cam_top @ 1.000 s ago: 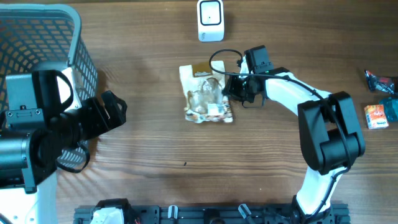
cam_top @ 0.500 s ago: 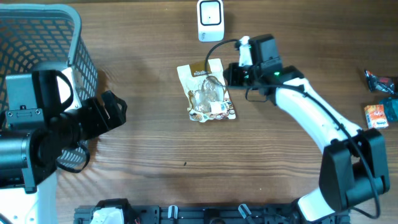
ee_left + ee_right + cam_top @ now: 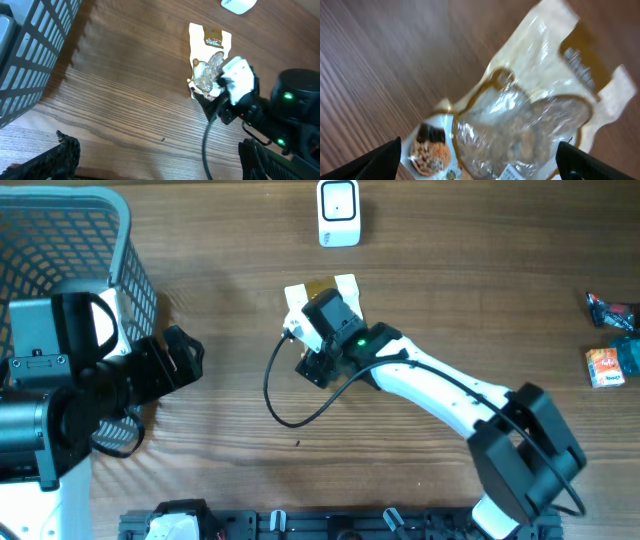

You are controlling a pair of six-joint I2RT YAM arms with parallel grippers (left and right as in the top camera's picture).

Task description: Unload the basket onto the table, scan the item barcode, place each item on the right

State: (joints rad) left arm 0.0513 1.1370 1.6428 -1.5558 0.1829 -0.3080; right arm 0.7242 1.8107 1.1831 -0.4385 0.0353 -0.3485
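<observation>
The item, a cream and brown snack packet (image 3: 300, 293) with a clear window, lies flat on the wooden table below the white scanner (image 3: 338, 212). My right gripper (image 3: 317, 363) hangs right over it and hides most of it from overhead. In the right wrist view the packet (image 3: 535, 115) fills the frame between the open fingers of the gripper (image 3: 480, 160), and a small barcode label (image 3: 510, 173) shows at the bottom edge. My left gripper (image 3: 160, 160) is open and empty, far left by the basket; its view shows the packet (image 3: 210, 50) under the right wrist.
A grey mesh basket (image 3: 60, 240) stands at the far left, next to my left arm. Small colourful packets (image 3: 608, 365) lie at the right table edge. The right arm's black cable (image 3: 280, 405) loops over the table in front of the packet.
My right gripper went from shut at the packet's right edge to open, and the arm swung left to hover directly over the packet. The left arm has not moved.
</observation>
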